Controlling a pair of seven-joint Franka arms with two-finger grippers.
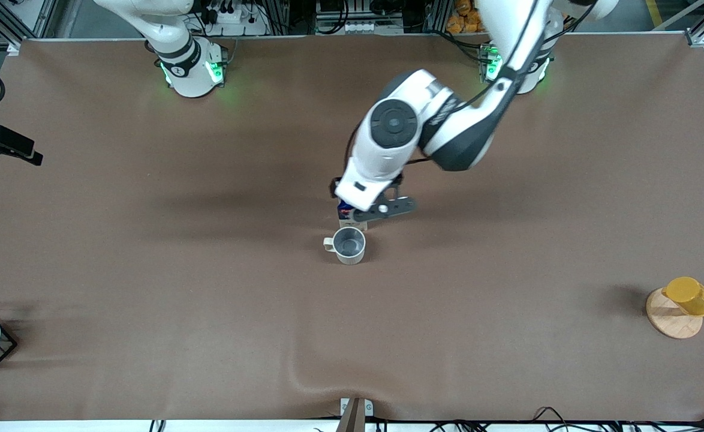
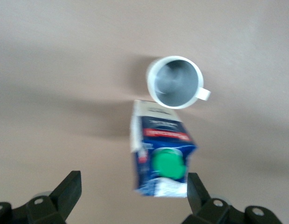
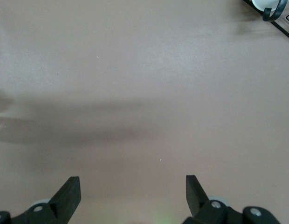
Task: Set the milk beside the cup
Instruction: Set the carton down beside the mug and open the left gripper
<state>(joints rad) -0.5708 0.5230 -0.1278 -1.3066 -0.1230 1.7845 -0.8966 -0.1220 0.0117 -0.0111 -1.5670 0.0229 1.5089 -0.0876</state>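
Brown surface (image 1: pixel 148 270). Left claw (image 2: pixel 130 198) spread wide, empty, hangs over dark blue gable-top milk carton w/ green cap (image 2: pixel 161 154), standing just beside small grey-beige cup (image 2: pixel 176 82). Right claw (image 3: pixel 133 196) spread, over bare surface.

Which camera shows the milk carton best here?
The left wrist view: the milk shows whole, green cap up, standing beside the cup, between the open left gripper fingers. In the front view the left arm hides all but a sliver of it. The right wrist view shows mostly bare table.
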